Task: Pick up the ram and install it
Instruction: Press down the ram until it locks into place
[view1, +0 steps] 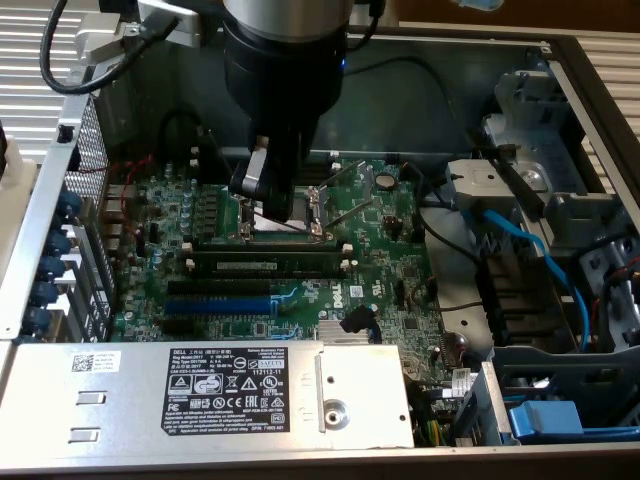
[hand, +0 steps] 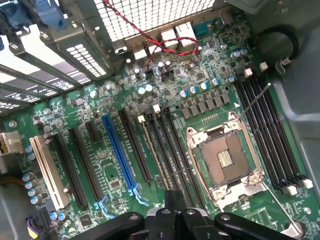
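The ram (view1: 265, 264), a long dark-green stick with a whitish label, stands on edge in a black memory slot between white end clips, just in front of the CPU socket (view1: 285, 215). My gripper (view1: 258, 192) hangs across the socket's middle in the exterior view, a little behind the ram and apart from it. Its fingers are shut with nothing between them. In the wrist view the black gripper (hand: 172, 212) sits over the near ends of the memory slots (hand: 167, 150), beside the open CPU socket (hand: 225, 160).
The open computer case holds a green motherboard (view1: 390, 260) with a blue expansion slot (view1: 215, 303). A silver power supply (view1: 200, 390) lies across the front. A drive cage (view1: 540, 190) and a blue cable (view1: 530, 240) stand at the exterior view's right.
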